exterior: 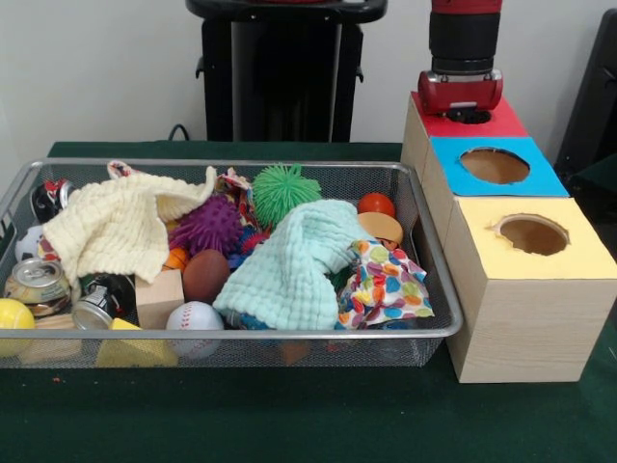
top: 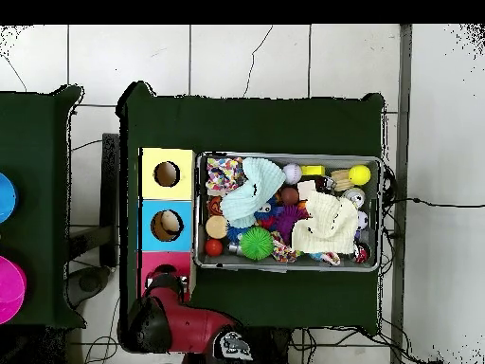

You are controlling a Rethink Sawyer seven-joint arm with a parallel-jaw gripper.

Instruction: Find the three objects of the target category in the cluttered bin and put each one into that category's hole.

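Observation:
The wire mesh bin (exterior: 289, 336) stands on the green table, full of clutter; it also shows in the overhead view (top: 284, 268). The red-topped box (exterior: 506, 123) is the farthest of three joined boxes to the bin's right. My gripper (exterior: 461, 94) reaches down into the red-topped box, covering its hole (exterior: 470, 116); in the overhead view the gripper (top: 167, 282) hides that hole. A tan rounded thing (exterior: 381, 227) lies at the bin's right side beside an orange-red ball (exterior: 376, 204); I cannot tell whether it is an animal figure. No clear animal figure shows.
A blue-topped hole (exterior: 495, 165) and a yellow-topped hole (exterior: 532, 233) lie nearer the camera. In the bin: a yellow cloth (exterior: 116, 227), a mint cloth (exterior: 294, 265), a patterned cloth (exterior: 386, 285), green (exterior: 285, 191) and purple (exterior: 207, 225) spiky balls, a baseball (exterior: 195, 318), cans (exterior: 39, 286).

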